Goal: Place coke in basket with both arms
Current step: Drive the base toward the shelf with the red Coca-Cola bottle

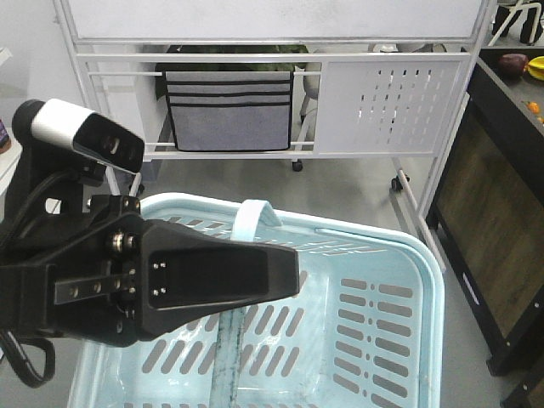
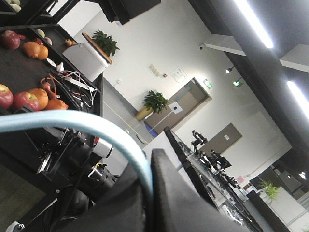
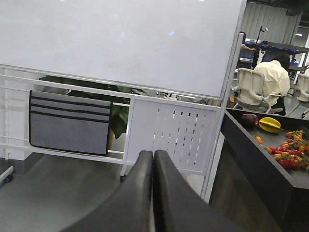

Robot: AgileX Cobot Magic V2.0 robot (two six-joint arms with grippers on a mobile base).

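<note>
Only the left wrist view shows jaws gripping the basket handle (image 2: pixel 96 125).

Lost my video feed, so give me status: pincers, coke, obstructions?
Left pincer shut on basket handle. Right pincer shut, empty. Coke not in view. Left pincer overhangs basket opening.

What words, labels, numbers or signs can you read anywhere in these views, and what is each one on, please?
No text is legible in any view.
green sign by the door: too small to read.
hanging green sign: too small to read.
white notice on the wall: blurred.
paper on the door: blurred.
whiteboard and basket: no lettering visible.
</note>
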